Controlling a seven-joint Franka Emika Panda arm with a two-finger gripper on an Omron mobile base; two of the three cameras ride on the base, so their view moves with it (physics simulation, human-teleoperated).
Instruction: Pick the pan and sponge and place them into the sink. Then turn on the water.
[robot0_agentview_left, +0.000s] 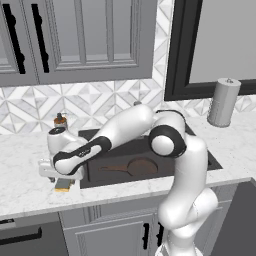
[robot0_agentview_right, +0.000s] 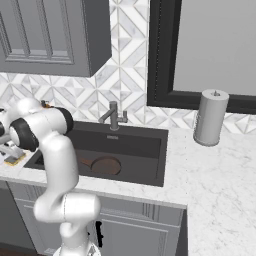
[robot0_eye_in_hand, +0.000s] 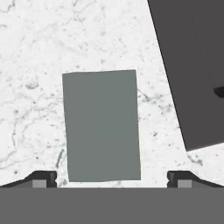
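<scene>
Already the pan (robot0_agentview_left: 136, 167) lies in the sink (robot0_agentview_left: 212, 161), so the sponge (robot0_eye_in_hand: 101, 126) is the step in hand; it rests flat on the marble table (robot0_eye_in_hand: 35, 48) just left of the basin, green face up; the claw (robot0_eye_in_hand: 112, 180) hangs directly over it, released wide, fingertips (robot0_eye_in_hand: 44, 178) straddling its long sides, presumably so a straight descent brackets it; faucet (robot0_agentview_right: 113, 116) waits untouched behind.

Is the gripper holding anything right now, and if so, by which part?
Nothing is held. The gripper has its jaws open above the sponge on the countertop.
</scene>
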